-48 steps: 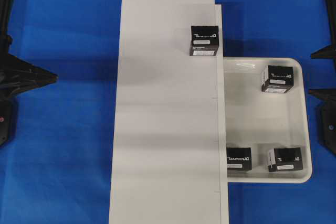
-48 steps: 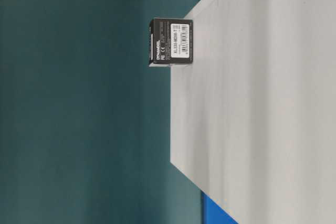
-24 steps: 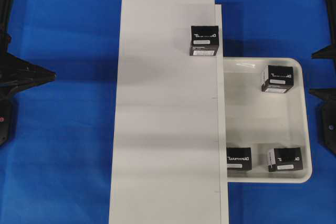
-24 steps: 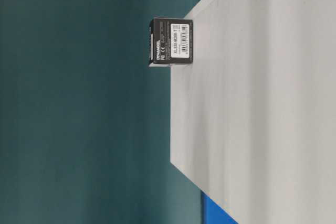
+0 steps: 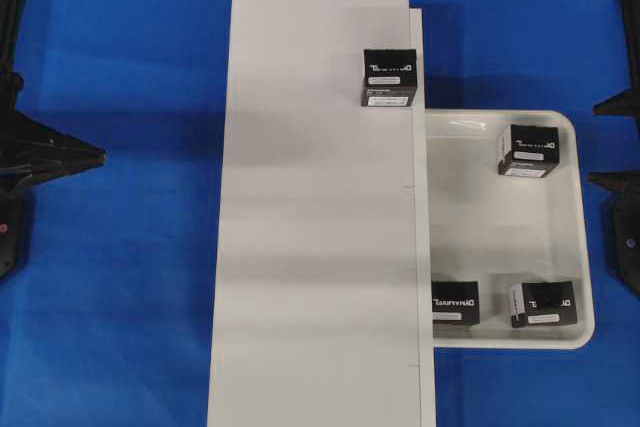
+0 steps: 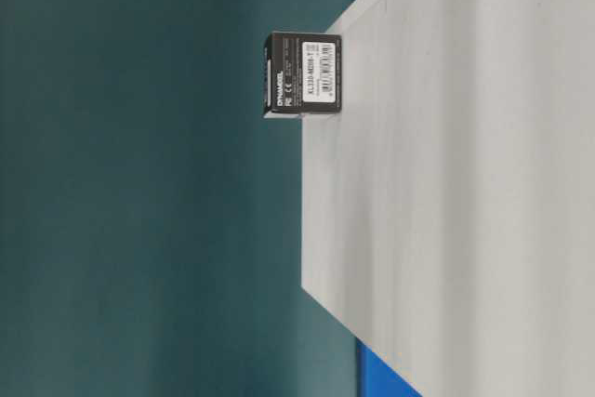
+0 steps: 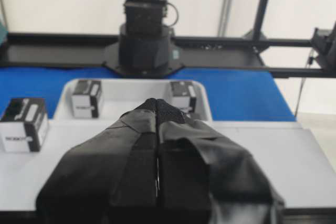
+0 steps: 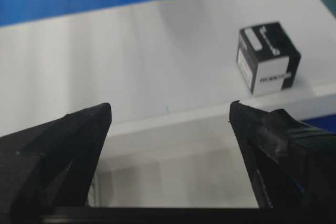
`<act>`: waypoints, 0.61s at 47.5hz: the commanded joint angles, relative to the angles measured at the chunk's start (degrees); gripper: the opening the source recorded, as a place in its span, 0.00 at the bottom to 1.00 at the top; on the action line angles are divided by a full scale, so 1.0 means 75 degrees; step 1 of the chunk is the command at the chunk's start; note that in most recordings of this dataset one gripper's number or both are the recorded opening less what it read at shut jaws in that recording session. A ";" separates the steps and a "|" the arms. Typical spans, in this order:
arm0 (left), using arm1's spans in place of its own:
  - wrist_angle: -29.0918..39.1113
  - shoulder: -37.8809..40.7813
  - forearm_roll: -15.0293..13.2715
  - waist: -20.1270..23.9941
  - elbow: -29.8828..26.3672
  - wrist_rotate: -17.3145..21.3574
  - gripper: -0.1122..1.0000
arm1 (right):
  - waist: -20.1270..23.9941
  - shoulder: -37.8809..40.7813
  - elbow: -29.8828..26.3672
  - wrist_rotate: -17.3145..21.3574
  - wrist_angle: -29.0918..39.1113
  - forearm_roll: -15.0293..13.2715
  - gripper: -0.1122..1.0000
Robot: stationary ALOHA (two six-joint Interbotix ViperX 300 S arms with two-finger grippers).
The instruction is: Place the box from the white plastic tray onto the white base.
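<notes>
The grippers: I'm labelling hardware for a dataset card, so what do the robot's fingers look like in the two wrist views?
The left gripper has broad fingers wrapped in matte black tape with creased folds. The right gripper has black wedge-shaped fingers tapering to points, with smoother faces. No markings or cables show on either.

We're looking over the left gripper [image 7: 156, 109], its black taped fingers [image 7: 131, 150] pressing together, empty. Beyond them one box [image 7: 23, 124] is sitting on the white base [image 7: 294, 156], and three more are resting in the white plastic tray [image 7: 131, 90].
</notes>
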 commanded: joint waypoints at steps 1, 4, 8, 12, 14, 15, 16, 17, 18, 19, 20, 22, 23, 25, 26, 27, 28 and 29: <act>-0.0070 0.0012 0.0023 0.0012 -0.0176 -0.0012 0.04 | -0.0012 -0.0070 -0.0047 -0.0012 0.0012 0.0023 0.98; -0.0070 -0.0023 0.0012 0.0000 -0.0176 -0.0012 0.04 | -0.0012 -0.0141 -0.0082 -0.0012 0.0047 0.0035 0.98; -0.0059 -0.0047 0.0012 0.0000 -0.0176 -0.0012 0.04 | 0.0000 -0.0223 -0.0082 -0.0012 0.0070 0.0023 0.98; -0.0059 -0.0070 0.0023 0.0000 -0.0176 -0.0012 0.04 | -0.0012 -0.0293 -0.0035 -0.0012 0.0082 0.0023 0.98; -0.0059 -0.0070 0.0012 0.0000 -0.0176 -0.0012 0.04 | -0.0012 -0.0316 0.0000 -0.0012 0.0094 0.0023 0.98; -0.0047 -0.0059 0.0023 0.0000 -0.0176 -0.0012 0.04 | -0.0012 -0.0340 0.0023 -0.0012 0.0094 0.0023 0.98; -0.0023 -0.0059 0.0012 0.0000 -0.0176 -0.0012 0.04 | -0.0012 -0.0340 0.0047 -0.0012 0.0094 0.0035 0.98; -0.0012 -0.0059 0.0012 0.0000 -0.0164 -0.0012 0.04 | -0.0012 -0.0363 0.0059 -0.0012 0.0094 0.0023 0.98; -0.0012 -0.0070 0.0012 0.0000 -0.0164 -0.0012 0.04 | -0.0023 -0.0363 0.0070 -0.0012 0.0094 0.0023 0.98; -0.0012 -0.0082 0.0023 0.0000 -0.0164 -0.0012 0.04 | -0.0047 -0.0363 0.0094 0.0000 0.0094 0.0023 0.98; -0.0012 -0.0082 0.0012 0.0000 -0.0164 -0.0012 0.04 | -0.0047 -0.0363 0.0105 -0.0012 0.0082 0.0023 0.98; -0.0012 -0.0094 0.0012 0.0000 -0.0152 -0.0012 0.04 | -0.0059 -0.0363 0.0152 -0.0012 0.0082 0.0023 0.98; -0.0012 -0.0094 0.0023 0.0000 -0.0141 -0.0012 0.04 | -0.0059 -0.0363 0.0164 -0.0012 0.0082 0.0023 0.98; -0.0012 -0.0105 0.0023 0.0000 -0.0152 0.0000 0.04 | -0.0059 -0.0375 0.0187 0.0000 0.0082 0.0023 0.98; -0.0012 -0.0105 0.0012 0.0000 -0.0141 0.0000 0.04 | -0.0059 -0.0375 0.0187 -0.0012 0.0082 0.0023 0.98; -0.0012 -0.0105 0.0023 0.0000 -0.0141 0.0000 0.04 | -0.0059 -0.0375 0.0199 -0.0012 0.0094 0.0023 0.98; 0.0000 -0.0094 0.0012 0.0000 -0.0141 0.0000 0.04 | -0.0059 -0.0375 0.0211 -0.0012 0.0094 0.0035 0.98; 0.0000 -0.0094 0.0012 0.0000 -0.0141 0.0000 0.04 | -0.0059 -0.0387 0.0223 -0.0012 0.0117 0.0023 0.98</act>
